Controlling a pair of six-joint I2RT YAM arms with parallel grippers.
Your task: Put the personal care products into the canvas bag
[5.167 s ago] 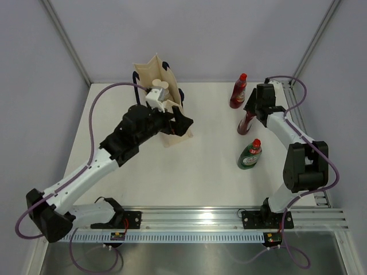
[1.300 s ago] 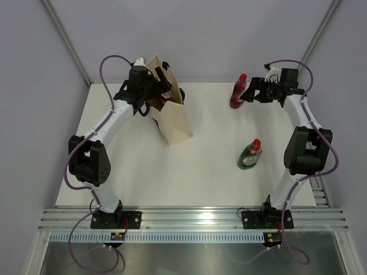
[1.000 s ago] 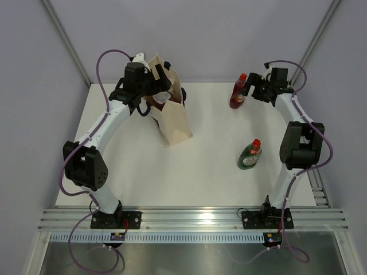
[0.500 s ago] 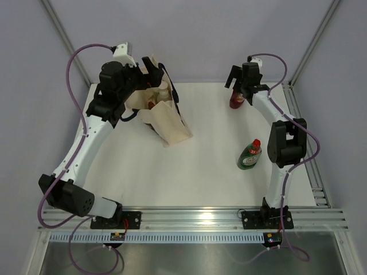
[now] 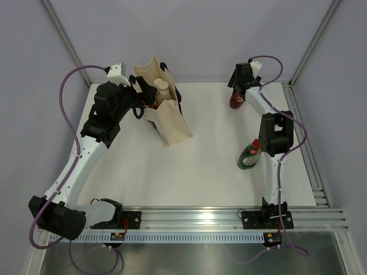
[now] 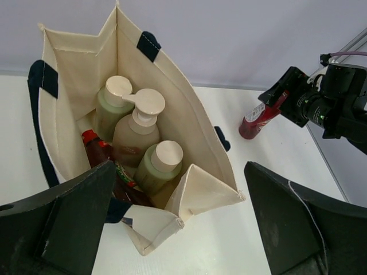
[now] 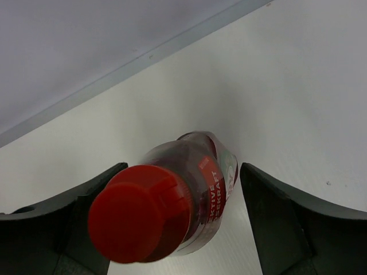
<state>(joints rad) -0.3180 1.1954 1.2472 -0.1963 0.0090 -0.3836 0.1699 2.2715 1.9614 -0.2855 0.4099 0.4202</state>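
The canvas bag [image 6: 203,134] stands open at the table's back left, also in the top view [image 5: 174,123]. Inside stand all three personal care products: a sage-green bottle [image 6: 113,103] at the back, the pinkish-beige pump bottle [image 6: 137,132] in the middle, and a sage-green bottle [image 6: 157,167] in front. A dark red bottle [image 6: 98,153] leans beside them. My left gripper [image 6: 178,229] is open and empty, just left of the bag [image 5: 139,101]. My right gripper [image 7: 175,226] is open, its fingers either side of a red-capped dark red bottle [image 7: 198,189], not touching it.
The dark red bottle [image 5: 235,98] stands at the back right under my right gripper [image 5: 239,79]. A green bottle with a red cap [image 5: 249,155] stands mid-right. Grey walls and frame posts close the back and sides.
My left arm has drawn back from over the bag's mouth to its left side. My right gripper has swung left over the back red bottle. The other red bottle has gone from the table's right.
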